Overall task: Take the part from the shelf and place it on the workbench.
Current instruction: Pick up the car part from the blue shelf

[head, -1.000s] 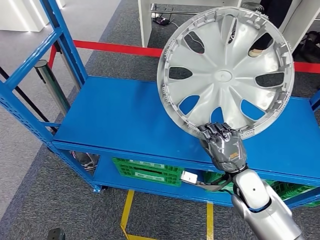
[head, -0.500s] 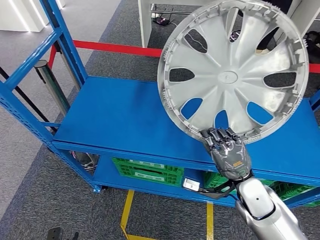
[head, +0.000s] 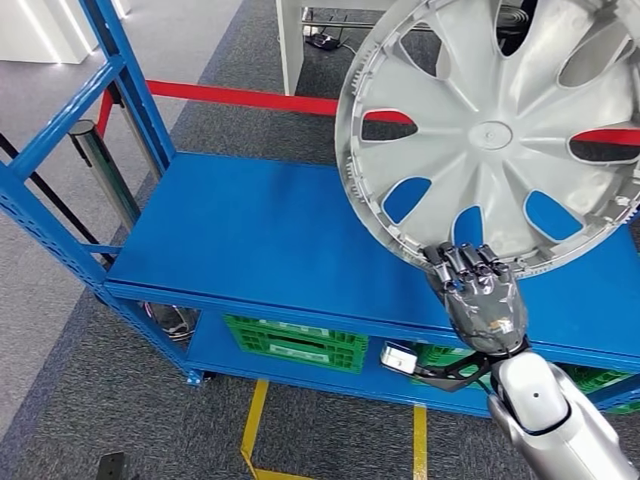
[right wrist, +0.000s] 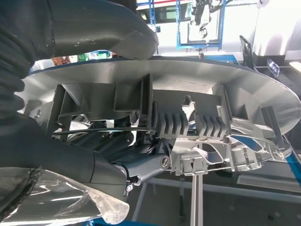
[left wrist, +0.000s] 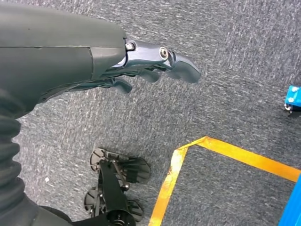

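Gripping the silver wheel cover point(head: 494, 135) by its lower rim, the right hand point(head: 483, 305) sits beneath it.

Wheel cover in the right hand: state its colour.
Silver-grey wheel cover, clearest in the head view.

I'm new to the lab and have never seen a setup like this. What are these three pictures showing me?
A humanoid robot with two silver arms. The head view looks down at a blue shelf; the right hand holds a silver hubcap by its lower rim, lifted off the shelf. Green crates sit on the level below. The right wrist view shows the hubcap's ribbed back up close. The left wrist view shows the left hand holding nothing, above grey carpet with yellow tape.
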